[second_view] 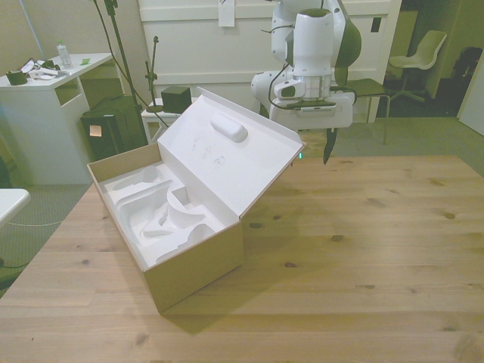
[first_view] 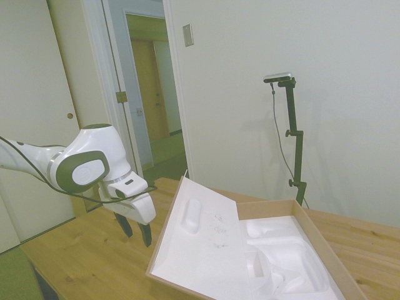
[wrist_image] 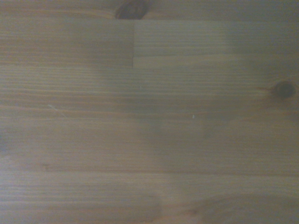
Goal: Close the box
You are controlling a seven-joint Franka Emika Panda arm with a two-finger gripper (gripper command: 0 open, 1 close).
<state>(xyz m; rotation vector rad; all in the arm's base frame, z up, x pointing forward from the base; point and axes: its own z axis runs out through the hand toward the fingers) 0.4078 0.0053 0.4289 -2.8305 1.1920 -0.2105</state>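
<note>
A: Where's the box [second_view: 193, 257] rn?

B: On the wooden table [second_view: 363, 242], at the front view's left. It's wide open. The lid [second_view: 227, 155] leans back on its hinge, tilted up, w/ its free edge out toward the arm.

A: What's inside?

B: White foam [second_view: 162, 208] w/ shaped holes. Nothing in them that I can see.

A: And the gripper [first_view: 136, 230]?

B: It hangs above the table, just beside the lid's outer side, not touching it. In the side view the two dark fingers [first_view: 146, 234] stand a bit apart w/ nothing between them, so it's let go, holding nothing. The wrist cam shows bare wood only.

A: Is the lid heavy?

B: Prob not. It's thin cardboard w/ foam stuck on, so I think it's light and kinda stiff, but it could bend if poked hard in the middle. The whole box looks light too, so it may slide if shoved sideways.

A: So where do we touch it?

B: I'd say no grab needed. Push on the brown outside of the lid, near the free edge, far from the hinge, and tip it over onto the base, slow and soft
</note>
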